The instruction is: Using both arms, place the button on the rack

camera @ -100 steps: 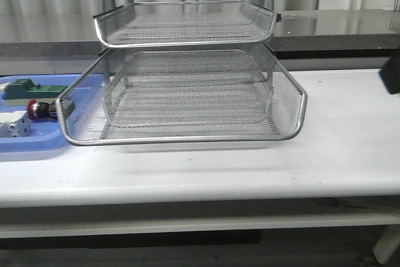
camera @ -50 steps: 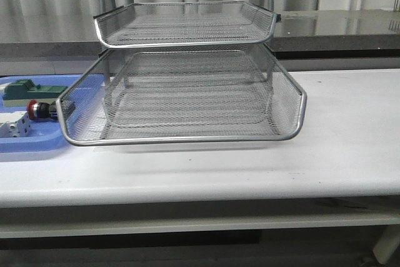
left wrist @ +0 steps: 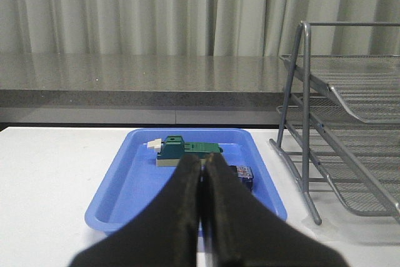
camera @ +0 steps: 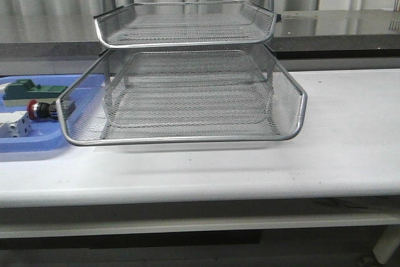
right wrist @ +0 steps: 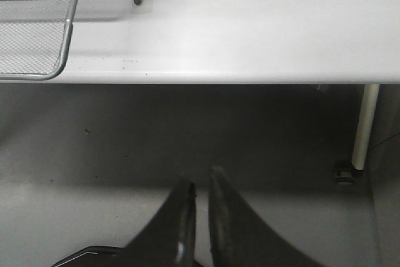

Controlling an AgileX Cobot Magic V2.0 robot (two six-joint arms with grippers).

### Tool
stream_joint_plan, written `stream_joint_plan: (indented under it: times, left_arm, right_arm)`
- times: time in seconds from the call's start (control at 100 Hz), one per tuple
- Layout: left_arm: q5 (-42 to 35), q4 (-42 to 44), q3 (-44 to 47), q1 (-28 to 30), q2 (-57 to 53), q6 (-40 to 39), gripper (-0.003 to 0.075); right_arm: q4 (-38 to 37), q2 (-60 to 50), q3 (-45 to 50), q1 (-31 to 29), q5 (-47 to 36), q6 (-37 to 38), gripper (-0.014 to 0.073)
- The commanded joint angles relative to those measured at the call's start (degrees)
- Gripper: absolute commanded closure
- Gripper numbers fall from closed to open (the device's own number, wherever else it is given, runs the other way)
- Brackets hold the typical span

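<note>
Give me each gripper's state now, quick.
Left gripper: closed, fingers pressed together, holding nothing, facing the blue tray.
Right gripper: nearly closed, a thin gap between the fingers, holding nothing, off the table's edge.

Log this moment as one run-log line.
button: in blue tray | rack: empty | left end effector: shut, empty | right end effector: shut, off-table

One wire-mesh rack point(camera: 187, 92) stands on the table point(camera: 350, 148); two of its tiers show in the front view, two in the left wrist view. One blue plastic tray point(camera: 25, 145) lies at the left. In it are one red-headed button point(camera: 37, 109), one green block point(camera: 28, 89) and one white block point(camera: 14, 126). Two grippers are seen, left point(left wrist: 203, 167) and right point(right wrist: 200, 186), each with two black fingers point(left wrist: 184, 211).
</note>
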Motion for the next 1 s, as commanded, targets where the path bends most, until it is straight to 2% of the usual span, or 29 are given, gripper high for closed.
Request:
stream_joint_plan:
  times: [0.0,0.06,0.66,0.82,0.99]
  left_arm:
    - [-4.4,-0.2,2.7,0.2,-2.1,-0.6,0.0741]
    - [-4.4,-0.2,2.7,0.2,-2.1,-0.6,0.0741]
    - [-4.4,-0.2,2.7,0.2,-2.1,-0.6,0.0741]
    - [-6.9,-0.2,2.7,0.2,-2.1,-0.6,0.0741]
    - [-6.7,-2.0,0.4,0.2,-1.8,-0.6,0.0741]
  right_arm:
    - [-0.9,0.0,-2.0,-0.1,-2.9,0.2,0.0622]
    - [-0.9,0.0,-2.0,-0.1,-3.0,0.2,0.0666]
    - [-0.9,0.0,-2.0,-0.1,-3.1,0.2,0.066]
    - [-0.9,0.0,-2.0,-0.1,-3.1,0.2,0.066]
    - [-0.9,0.0,-2.0,-0.1,-3.1,0.2,0.066]
